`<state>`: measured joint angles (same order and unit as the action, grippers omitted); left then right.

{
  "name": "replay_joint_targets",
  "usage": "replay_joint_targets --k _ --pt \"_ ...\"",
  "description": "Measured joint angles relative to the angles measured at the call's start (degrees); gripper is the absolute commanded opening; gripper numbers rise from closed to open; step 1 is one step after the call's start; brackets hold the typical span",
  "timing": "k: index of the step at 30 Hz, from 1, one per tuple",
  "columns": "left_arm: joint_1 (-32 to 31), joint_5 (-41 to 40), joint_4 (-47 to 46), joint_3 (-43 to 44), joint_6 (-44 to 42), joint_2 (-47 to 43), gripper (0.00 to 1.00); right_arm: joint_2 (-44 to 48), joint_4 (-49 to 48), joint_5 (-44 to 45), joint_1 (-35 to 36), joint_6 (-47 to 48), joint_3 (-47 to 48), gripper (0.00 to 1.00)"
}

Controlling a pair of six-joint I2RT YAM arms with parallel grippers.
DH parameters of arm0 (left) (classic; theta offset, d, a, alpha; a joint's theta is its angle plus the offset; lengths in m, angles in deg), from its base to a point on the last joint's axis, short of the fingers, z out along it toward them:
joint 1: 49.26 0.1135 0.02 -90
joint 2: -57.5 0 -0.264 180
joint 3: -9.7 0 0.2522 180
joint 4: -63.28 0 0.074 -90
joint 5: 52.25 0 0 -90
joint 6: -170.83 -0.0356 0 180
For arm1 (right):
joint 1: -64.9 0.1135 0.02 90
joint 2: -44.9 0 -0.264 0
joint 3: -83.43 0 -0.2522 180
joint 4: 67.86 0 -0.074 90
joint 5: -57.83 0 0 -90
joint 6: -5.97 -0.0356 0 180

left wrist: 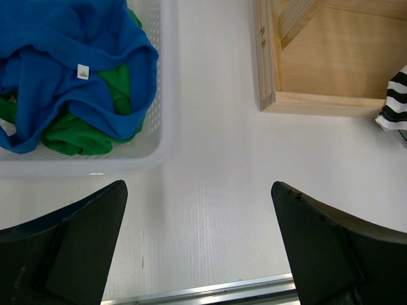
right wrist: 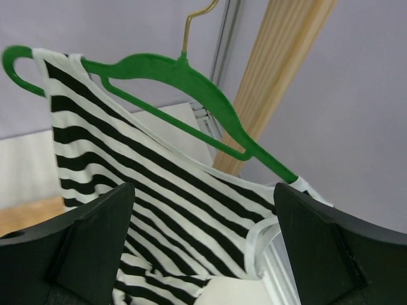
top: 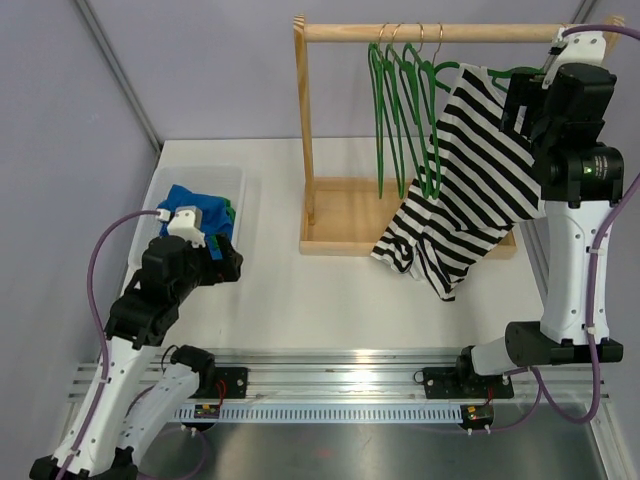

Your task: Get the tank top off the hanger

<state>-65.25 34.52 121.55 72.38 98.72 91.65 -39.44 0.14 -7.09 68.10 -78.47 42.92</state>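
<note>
Top view: right arm (top: 572,190) hides the tank top's (top: 465,170) far shoulder. Left wrist view: bin (left wrist: 162,95) cut off left and top; green garment (left wrist: 76,136) mostly buried under blue garment (left wrist: 57,57). Right wrist view: hanger (right wrist: 191,79) hook runs off the top.

Pale lilac walls (top: 200,60), white table (top: 300,300), grey metal corner struts (top: 115,70), aluminium rail (top: 340,362) along near edge

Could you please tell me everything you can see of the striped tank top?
The tank top is soft-looking fabric in black and white stripes with white-bound edges. Both straps sit on a green hanger hung on the wooden rail, and the garment hangs slanted. Its crumpled hem spills over the front edge of the rack's wooden base onto the table. The open right tool faces its shoulder edge; whether they touch cannot be told.
</note>
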Motion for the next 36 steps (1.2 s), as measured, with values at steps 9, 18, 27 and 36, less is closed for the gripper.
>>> replay_joint_targets --k 9,18,27,36 --pt "-8.61 -3.41 0.04 0.00 1.05 6.45 0.99 3.45 -6.82 -8.48 -2.51 11.65 -11.56 0.99" --pt "-11.54 -4.61 -0.04 0.00 1.33 1.95 0.99 3.32 -10.34 -10.27 -5.64 17.03 -11.56 0.99" --pt "-15.04 -5.35 0.00 0.00 1.62 0.85 0.99 -1.90 -11.10 -15.52 -10.60 16.90 -10.27 0.76" --pt "-16.76 -6.21 0.00 0.00 1.66 0.66 0.99 -2.78 -11.06 -23.37 -13.44 14.80 -10.64 0.49"
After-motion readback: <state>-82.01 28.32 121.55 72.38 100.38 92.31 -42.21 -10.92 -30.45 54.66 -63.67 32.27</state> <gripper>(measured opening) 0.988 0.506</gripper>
